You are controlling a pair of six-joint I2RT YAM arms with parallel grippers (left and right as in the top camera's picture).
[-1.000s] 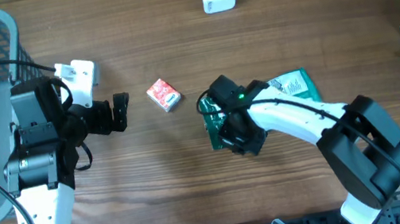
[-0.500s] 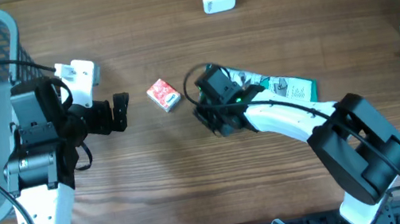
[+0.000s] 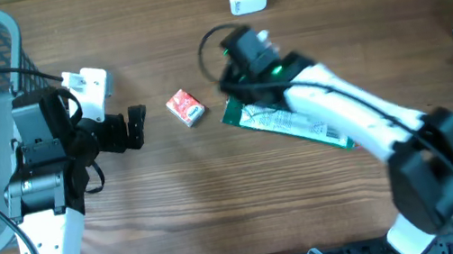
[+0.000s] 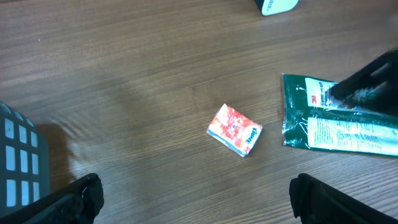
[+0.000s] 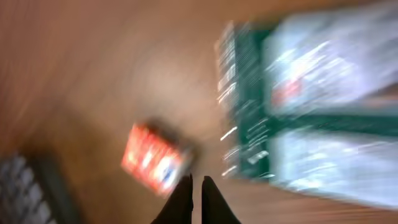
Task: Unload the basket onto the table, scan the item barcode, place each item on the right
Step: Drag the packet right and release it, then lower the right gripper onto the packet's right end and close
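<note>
Swung toward the far side, the right tool [image 5: 197,183] is pinched together on nothing. The green packet [image 3: 285,122] lies flat on the table [image 3: 176,208], right of the red box [image 3: 186,108]. The left tool [image 3: 137,127] gapes wide, empty.

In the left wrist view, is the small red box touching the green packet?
No, a strip of bare table separates the red box from the green packet.

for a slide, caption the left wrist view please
Open left gripper above a wooden table, with a small red box and a green packet lying apart.
</note>
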